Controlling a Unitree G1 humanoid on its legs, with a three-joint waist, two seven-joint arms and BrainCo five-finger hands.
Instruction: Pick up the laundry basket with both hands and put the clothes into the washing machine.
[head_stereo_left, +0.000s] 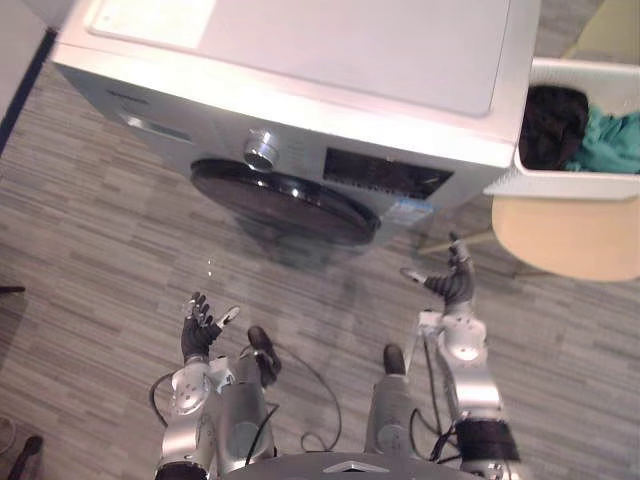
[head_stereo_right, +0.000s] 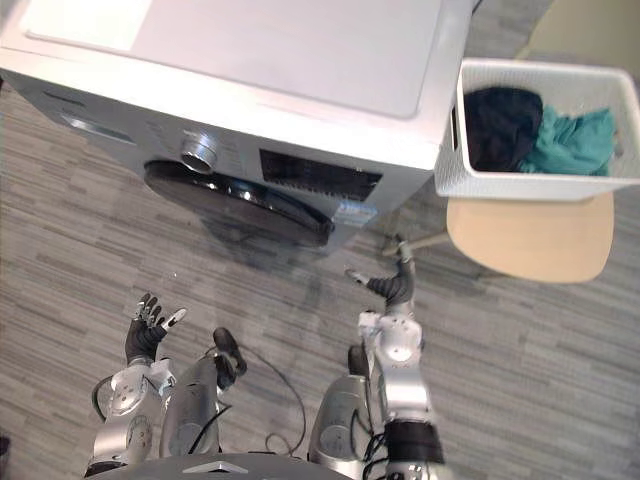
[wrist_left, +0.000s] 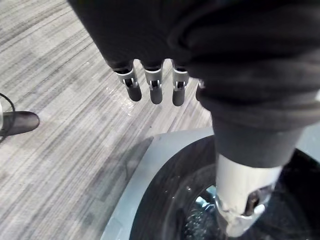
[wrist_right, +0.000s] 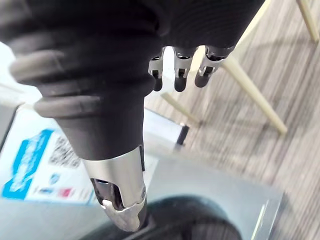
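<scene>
A white laundry basket (head_stereo_right: 548, 182) stands on a pale wooden chair (head_stereo_right: 535, 240) to the right of the washing machine (head_stereo_left: 300, 70). In it lie a dark garment (head_stereo_right: 500, 125) and a teal garment (head_stereo_right: 570, 140). The machine's round dark door (head_stereo_left: 280, 200) is closed. My left hand (head_stereo_left: 200, 330) is held low in front of the machine, empty, with its fingers spread. My right hand (head_stereo_left: 455, 280) hangs open and empty left of the chair, well short of the basket. Straight fingers (wrist_left: 155, 87) show past the dark cover in the left wrist view, and fingers (wrist_right: 180, 72) likewise in the right wrist view.
Grey wood-look floor (head_stereo_left: 100, 250) spreads in front of the machine. The chair's slim legs (wrist_right: 250, 95) angle down beside my right hand. A dark object (wrist_left: 20, 122) lies on the floor off to one side of my left hand.
</scene>
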